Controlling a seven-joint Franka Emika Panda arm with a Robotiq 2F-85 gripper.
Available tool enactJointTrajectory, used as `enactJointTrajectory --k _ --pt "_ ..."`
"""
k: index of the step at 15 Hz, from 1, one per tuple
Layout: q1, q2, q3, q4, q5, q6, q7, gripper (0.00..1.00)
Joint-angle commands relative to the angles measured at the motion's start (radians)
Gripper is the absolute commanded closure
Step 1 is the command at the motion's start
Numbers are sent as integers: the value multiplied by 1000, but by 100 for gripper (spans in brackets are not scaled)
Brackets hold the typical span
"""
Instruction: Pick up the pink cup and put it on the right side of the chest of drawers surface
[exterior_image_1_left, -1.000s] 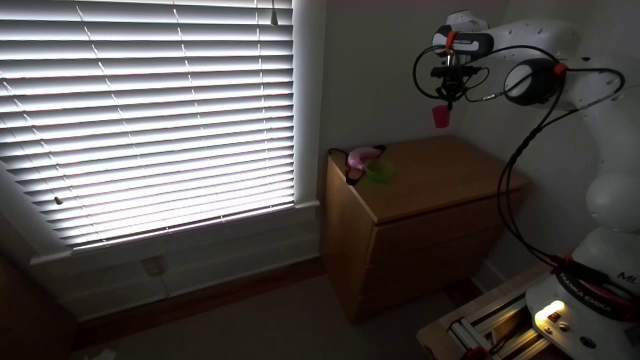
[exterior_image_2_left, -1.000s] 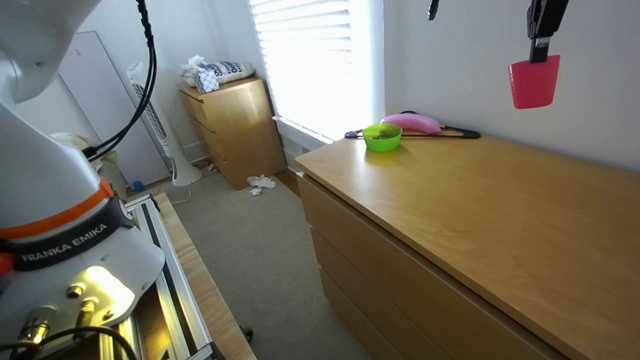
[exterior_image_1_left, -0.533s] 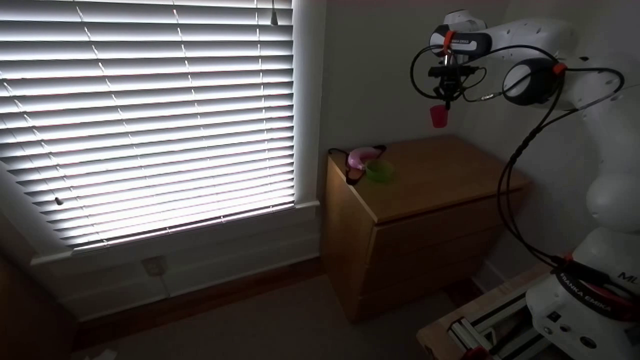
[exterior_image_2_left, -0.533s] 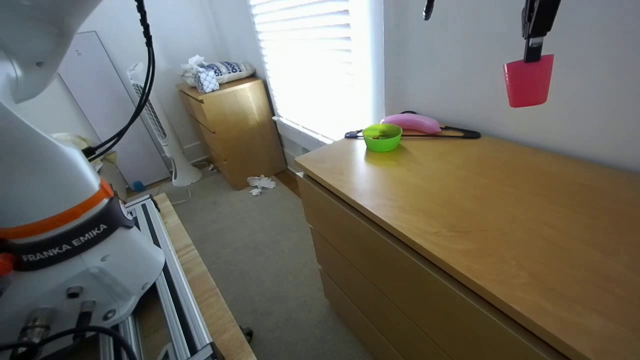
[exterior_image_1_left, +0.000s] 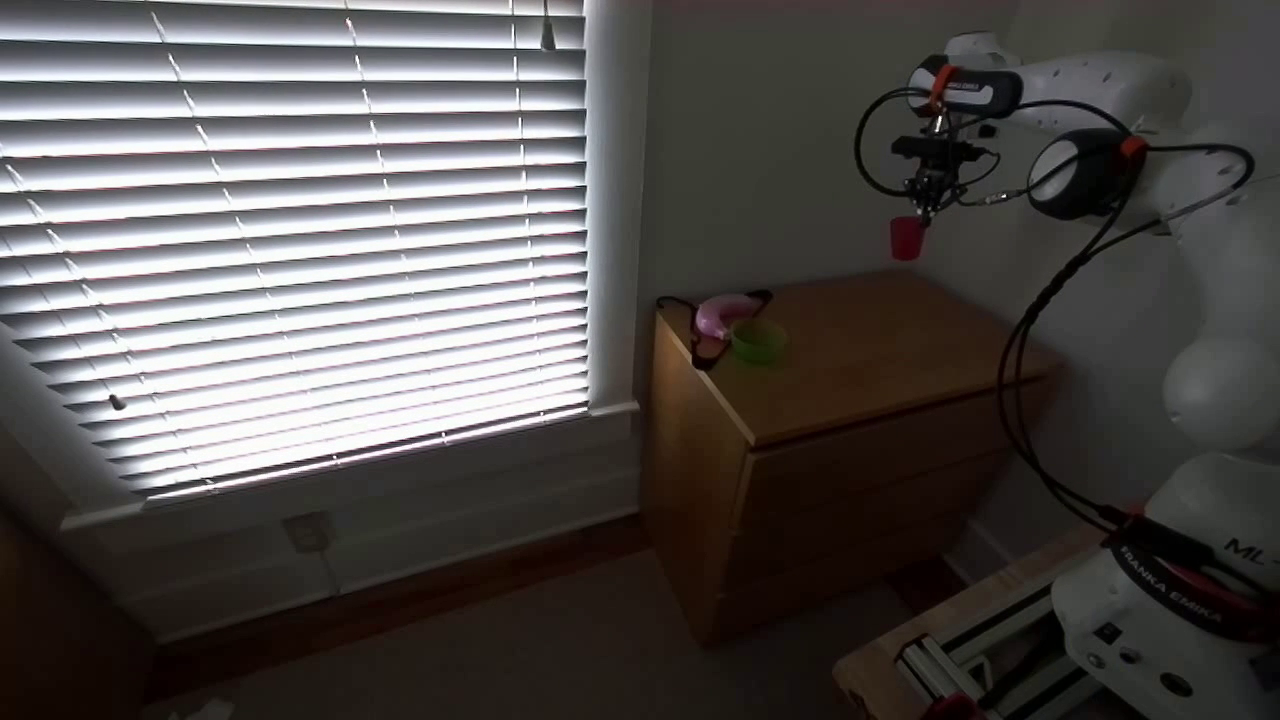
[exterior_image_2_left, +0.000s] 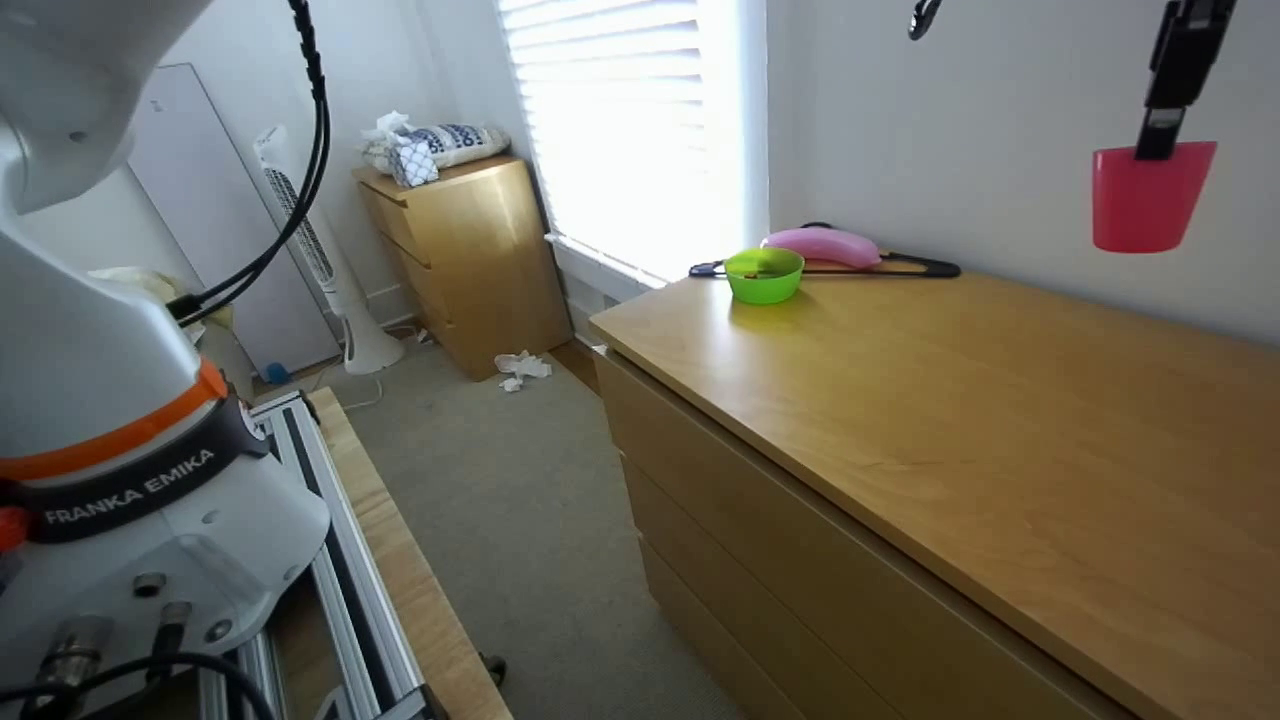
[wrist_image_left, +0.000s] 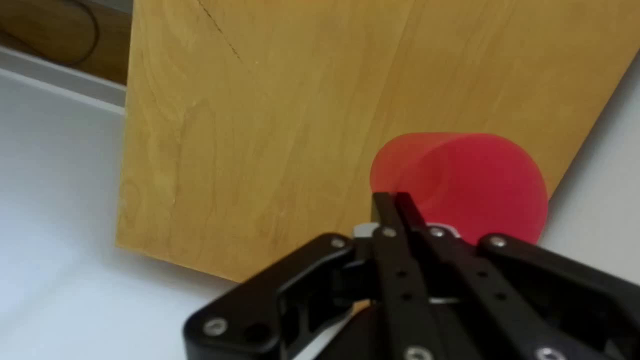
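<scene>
The pink cup (exterior_image_1_left: 906, 239) hangs in the air, roughly upright, well above the chest of drawers (exterior_image_1_left: 860, 370). It shows in an exterior view (exterior_image_2_left: 1148, 215) with its rim held by black fingertips. In the wrist view the cup (wrist_image_left: 485, 182) opens toward the camera. My gripper (wrist_image_left: 394, 196) is shut with its two fingers pinching the cup's wall, one finger inside and one outside. In the wrist view the chest's bare top (wrist_image_left: 240, 130) lies below the cup, with a corner and end edge at lower left. The cup's lower part is partly hidden there.
A green bowl (exterior_image_2_left: 765, 277), a pale pink curved object (exterior_image_2_left: 823, 243) and a black hanger (exterior_image_2_left: 925, 266) sit together at the window end of the chest top. A wall runs along the back of the chest. The window blinds (exterior_image_1_left: 300, 250) are beside it.
My gripper has moved with the cup toward the right in both exterior views and a little lower, after a slight leftward drift. The bowl, the pale pink object and the hanger have not moved.
</scene>
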Motion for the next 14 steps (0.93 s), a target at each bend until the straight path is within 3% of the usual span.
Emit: enactJointTrajectory --k 1,6,7,10,11,14 --pt "-87 64 24 69 86 59 63 99" --pt "-152 135 25 94 158 235 176 99" --pt "-122 196 -65 191 247 224 195 99" --pt "-126 253 -103 226 309 307 294 99" --pt "-130 208 -114 122 319 377 327 99" --pt "-131 239 -155 128 320 436 408 99"
